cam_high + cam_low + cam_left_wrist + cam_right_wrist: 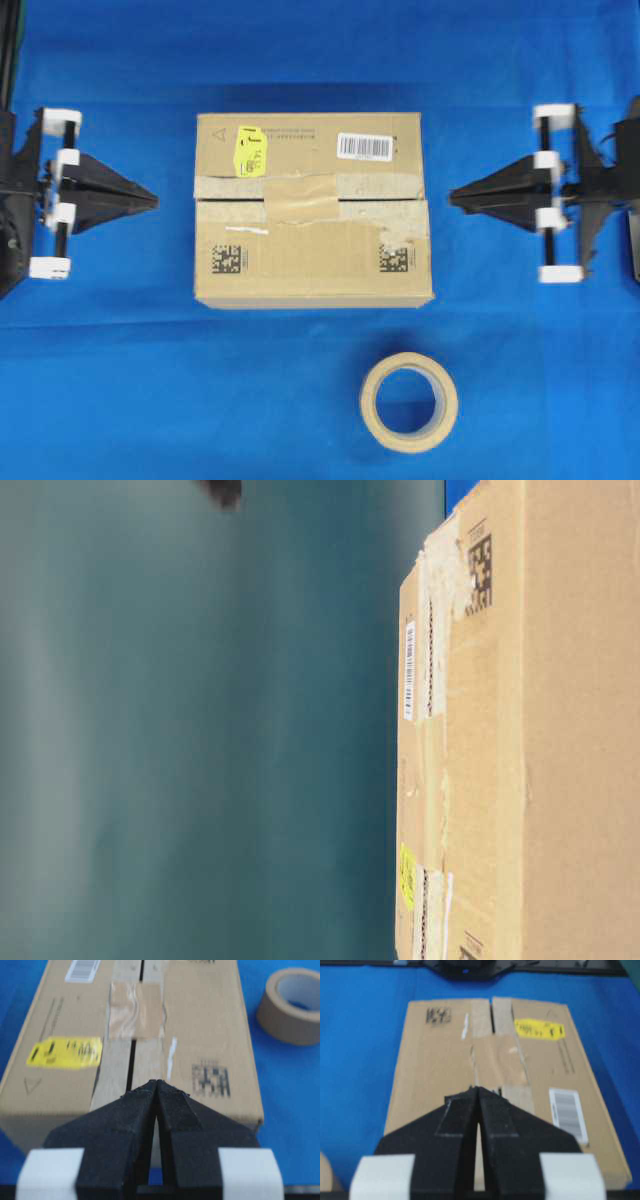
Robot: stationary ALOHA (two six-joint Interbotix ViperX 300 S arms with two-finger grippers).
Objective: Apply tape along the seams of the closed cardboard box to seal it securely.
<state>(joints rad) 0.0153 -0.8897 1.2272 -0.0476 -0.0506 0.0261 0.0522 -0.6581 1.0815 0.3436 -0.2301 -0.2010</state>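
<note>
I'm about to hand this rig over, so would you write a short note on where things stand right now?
Left gripper: shut, empty, off the box's left end.
Right gripper: shut, empty, off the right end.
Cardboard box: centred on the blue table, flaps closed.
Done: one piece of tape lies across the middle of the seam.
Left: both seam ends show untaped.
Tape roll: in front of the box.

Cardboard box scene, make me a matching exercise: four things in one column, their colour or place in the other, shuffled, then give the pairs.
Column one:
1. sticker
2. tape roll
3. tape
4. barcode label

Column two:
A. white, on the cardboard box top
B. on the blue cloth beside the box
C. yellow
D. glossy tan, across the seams

Pairs: 1-C, 2-B, 3-D, 4-A
</note>
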